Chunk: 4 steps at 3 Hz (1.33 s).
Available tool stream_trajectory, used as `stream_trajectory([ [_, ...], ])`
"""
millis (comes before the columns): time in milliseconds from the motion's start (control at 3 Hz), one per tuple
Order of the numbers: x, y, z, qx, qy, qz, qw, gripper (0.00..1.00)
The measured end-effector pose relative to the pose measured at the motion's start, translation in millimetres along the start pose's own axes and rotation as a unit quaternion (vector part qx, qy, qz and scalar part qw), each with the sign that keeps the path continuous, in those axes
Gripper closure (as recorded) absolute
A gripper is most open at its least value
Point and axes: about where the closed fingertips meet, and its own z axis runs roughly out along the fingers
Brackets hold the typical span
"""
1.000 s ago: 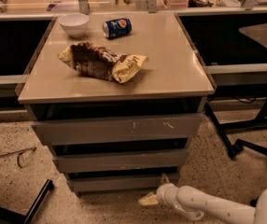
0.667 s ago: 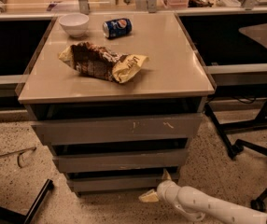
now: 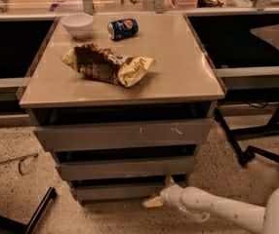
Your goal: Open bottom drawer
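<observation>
The bottom drawer sits low in the centre of the frame, lowest under the desk. The gripper is at its right end, just above the floor. Its jaws are spread, one pointing up at the drawer's corner and the other pointing left.

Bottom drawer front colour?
Plain grey bottom drawer, camera view; the gripper sits by its lower right corner.

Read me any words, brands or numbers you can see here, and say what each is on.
Blue can: a logo, wording too blurred to read.
Snack bag: dark print on its pale end, unreadable.
Gripper, low beside the bottom drawer at its right corner: no markings.
</observation>
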Motion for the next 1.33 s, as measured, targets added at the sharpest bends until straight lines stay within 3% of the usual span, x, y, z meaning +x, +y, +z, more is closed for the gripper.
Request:
stream_trajectory([
  [667,1.5,-6.7,42.8,-0.041,0.032,-0.009,0.9986,0.00],
  [1333,30.7,11.8,68.8,-0.083,0.054,0.006,0.9950,0.00],
])
